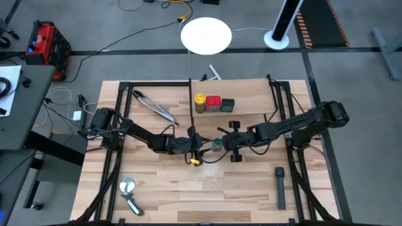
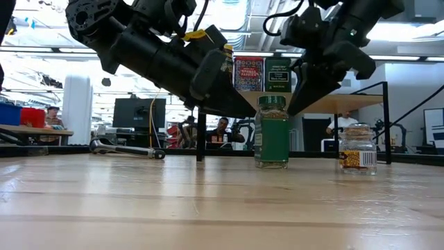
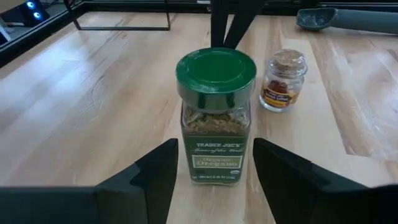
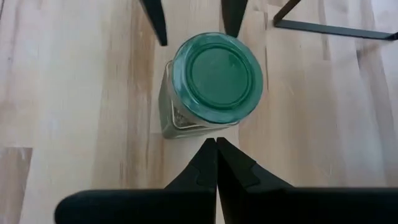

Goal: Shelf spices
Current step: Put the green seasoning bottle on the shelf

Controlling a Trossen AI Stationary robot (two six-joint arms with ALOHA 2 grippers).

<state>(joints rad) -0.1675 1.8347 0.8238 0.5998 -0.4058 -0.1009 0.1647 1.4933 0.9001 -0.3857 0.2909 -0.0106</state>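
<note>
left tool (image 3: 211,171) open, just short of green-lidded jar (image 3: 215,118).

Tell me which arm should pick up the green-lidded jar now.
Left, probably. The left gripper is open with its fingertips just short of the green-lidded jar. The right gripper is shut just beside the jar.

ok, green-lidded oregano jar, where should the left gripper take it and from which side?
Take the green-lidded jar across the flat faces of its square glass body, just under the lid, coming in level from the left. It stands upright on the table, and the open left gripper is lined up just short of it. The small cork-topped jar stands apart on its far side, so it likely stays clear.
</note>
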